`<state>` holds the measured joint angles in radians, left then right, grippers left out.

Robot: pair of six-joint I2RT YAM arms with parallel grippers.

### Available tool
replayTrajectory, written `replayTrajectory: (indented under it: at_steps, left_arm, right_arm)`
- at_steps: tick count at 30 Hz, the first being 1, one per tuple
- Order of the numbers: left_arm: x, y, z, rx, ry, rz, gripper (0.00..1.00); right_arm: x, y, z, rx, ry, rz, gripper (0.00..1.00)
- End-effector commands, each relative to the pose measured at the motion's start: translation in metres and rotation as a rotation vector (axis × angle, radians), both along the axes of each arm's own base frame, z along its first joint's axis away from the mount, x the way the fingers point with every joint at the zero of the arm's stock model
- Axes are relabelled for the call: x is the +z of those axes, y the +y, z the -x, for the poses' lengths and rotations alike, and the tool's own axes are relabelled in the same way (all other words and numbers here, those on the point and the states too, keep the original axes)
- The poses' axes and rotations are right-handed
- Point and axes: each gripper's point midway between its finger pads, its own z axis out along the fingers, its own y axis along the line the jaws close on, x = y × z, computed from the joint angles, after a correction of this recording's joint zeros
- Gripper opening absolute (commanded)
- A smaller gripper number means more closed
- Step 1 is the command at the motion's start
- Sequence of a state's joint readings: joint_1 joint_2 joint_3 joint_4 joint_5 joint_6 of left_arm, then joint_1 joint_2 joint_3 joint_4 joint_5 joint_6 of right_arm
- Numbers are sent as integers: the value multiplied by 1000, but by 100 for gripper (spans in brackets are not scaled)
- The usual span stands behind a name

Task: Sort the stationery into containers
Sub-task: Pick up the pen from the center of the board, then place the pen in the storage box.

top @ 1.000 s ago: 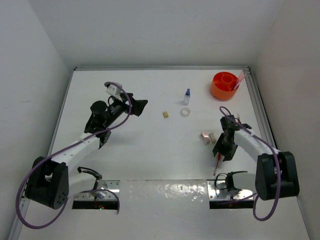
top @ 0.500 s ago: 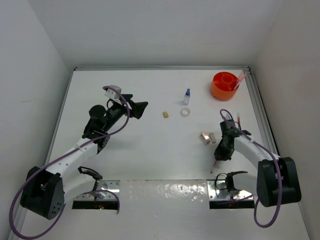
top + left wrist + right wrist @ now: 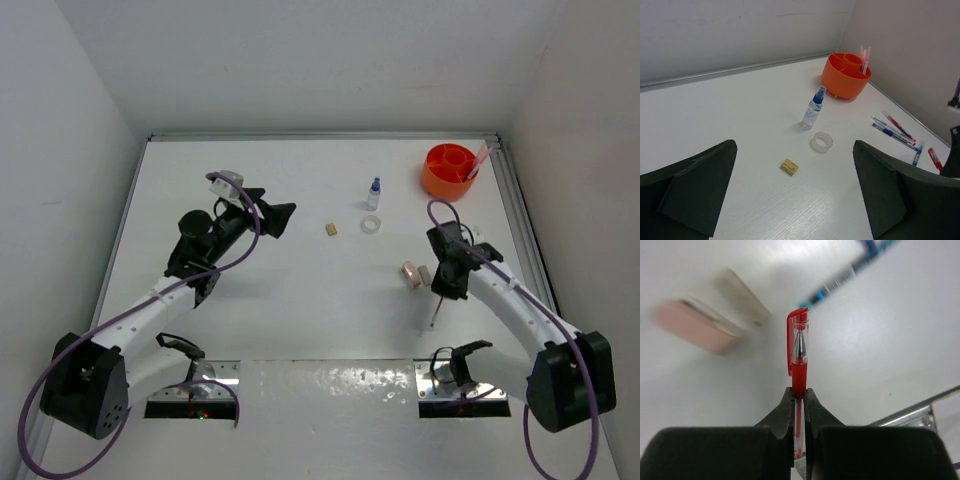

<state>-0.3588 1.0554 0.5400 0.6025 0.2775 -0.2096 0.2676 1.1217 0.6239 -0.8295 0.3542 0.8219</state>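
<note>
My right gripper (image 3: 798, 395) is shut on a red pen (image 3: 799, 360) and holds it above the table; in the top view the gripper (image 3: 443, 290) is beside the erasers and the pen (image 3: 435, 314) hangs toward the near edge. A pink eraser (image 3: 409, 271) and a white eraser (image 3: 425, 273) lie just left of it. My left gripper (image 3: 277, 215) is open and empty, facing a tan eraser (image 3: 789, 166), a clear tape ring (image 3: 822, 142) and a blue-capped bottle (image 3: 812, 108). The orange tub (image 3: 448, 172) at the far right holds pink pens (image 3: 479, 158).
Several blue and red pens (image 3: 892, 131) lie on the table by the right wall, seen in the left wrist view. A metal rail (image 3: 515, 215) runs along the table's right edge. Metal base plates (image 3: 455, 385) sit at the near edge.
My right gripper has lifted and carried the red pen away from the near edge, toward the erasers. My left arm shifted slightly, then held still.
</note>
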Motion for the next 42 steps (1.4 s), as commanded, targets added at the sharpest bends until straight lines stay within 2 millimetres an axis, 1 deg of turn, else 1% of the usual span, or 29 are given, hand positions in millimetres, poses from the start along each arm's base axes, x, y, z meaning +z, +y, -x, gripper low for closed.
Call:
replayTrajectory:
  at_steps: [1,2,3,5,6,7,8,9,10,11,12,13,14,15,16,18,19,20,21,22,23,24,26,31,32,37,39,40,42]
  left_arm:
    - [11,-2,1,-4,-48,5,100]
    - [10,-2,0,0,-47,2,100]
    - [9,-2,-1,0,-45,0,100]
    - [6,-1,-4,8,-39,-7,100]
    - [3,-1,-6,10,-31,-12,100]
    - [4,1,-8,16,-33,-9,100]
    - [2,0,-10,17,-28,-13,100]
    - [2,3,-13,28,-28,-12,100]
    - [4,4,-14,33,-34,-10,100]
    - [3,7,-17,43,-33,-14,100]
    - [3,10,-19,54,-34,-13,100]
    - [2,15,-22,71,-31,-15,100]
    - [-1,16,-25,77,-23,-16,100]
    - [-1,19,-26,86,-20,-15,100]
    - [-5,25,-32,104,-4,-13,100]
    - [-10,31,-37,121,16,-7,100]
    - [-11,34,-40,130,21,-4,100]
    - [-15,38,-44,141,38,1,100]
    - [-15,39,-47,146,35,4,100]
    - [-16,42,-49,153,37,5,100]
    - [-18,43,-52,155,42,2,100]
    - [-17,45,-54,160,36,3,100]
    - [-20,49,-60,174,45,1,100]
    - [-27,55,-66,191,64,-4,100]
    - [-31,55,-67,191,77,-8,100]
    - [-34,55,-69,188,91,-12,100]
    - [-35,55,-70,186,94,-13,100]
    - [-34,55,-71,188,90,-13,100]
    - [-33,55,-72,188,86,-14,100]
  right_arm:
    - [78,-1,-52,76,-242,117,0]
    - [91,4,-63,102,-300,122,0]
    - [113,10,-88,104,-430,108,0]
    - [149,18,-122,194,-591,133,0]
    - [184,30,-155,209,-788,109,0]
    - [183,29,-167,308,-804,193,0]
    - [193,31,-182,337,-865,232,0]
    - [218,28,-205,312,-998,261,0]
    - [207,23,-222,326,-978,317,0]
    - [212,7,-237,279,-1004,347,0]
    - [225,-2,-252,240,-1069,365,0]
    - [217,-6,-271,231,-1052,387,0]
    - [218,-20,-282,199,-1057,415,0]
    - [228,-28,-293,177,-1095,448,0]
    - [225,-33,-309,169,-1090,468,0]
    - [249,-35,-329,184,-1152,516,0]
    - [253,-33,-337,191,-1169,512,0]
    - [243,-35,-348,220,-1139,539,0]
    - [243,-37,-354,229,-1135,550,0]
    - [250,-41,-362,219,-1151,557,0]
    - [249,-49,-366,203,-1146,571,0]
    - [238,-54,-373,201,-1132,585,0]
    - [236,-69,-378,174,-1134,621,0]
    - [221,-93,-392,120,-1112,693,0]
    - [218,-100,-392,100,-1104,700,0]
    - [195,-113,-393,61,-1074,663,0]
    - [188,-110,-394,32,-1090,594,0]
    - [184,-127,-391,6,-1074,597,0]
    - [173,-127,-391,9,-1055,559,0]
